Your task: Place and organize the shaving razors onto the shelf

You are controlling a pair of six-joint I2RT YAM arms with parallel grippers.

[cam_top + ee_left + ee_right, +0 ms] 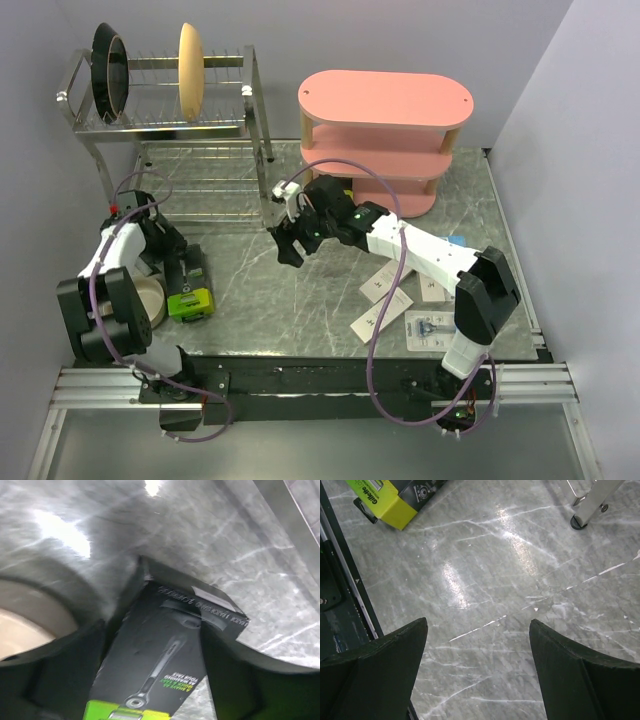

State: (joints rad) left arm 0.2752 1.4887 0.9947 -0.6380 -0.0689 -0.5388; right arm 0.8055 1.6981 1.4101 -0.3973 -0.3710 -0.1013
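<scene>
The left hand is down at the left edge of the marble surface, over a black-and-lime-green razor box that lies flat just beside a tan bowl. In the left wrist view its two fingers stand on either side of that box, hard against its long edges. I cannot tell whether they are pressing it or only flanking it. The right arm reaches across the middle of the surface. Its right hand is released, with the fingers spread wide above bare marble and nothing between them. The lime end of the same box shows at the top left corner of the right wrist view. Three slim white boxes lie scattered on the surface near the right arm's base. A clear blister pack with a blue card lies at the near edge beside them. The pink shelf stands at the back of the surface, right of centre, just behind these packages. A metal dish rack stands at the far left, holding a black plate and a tan plate upright.
</scene>
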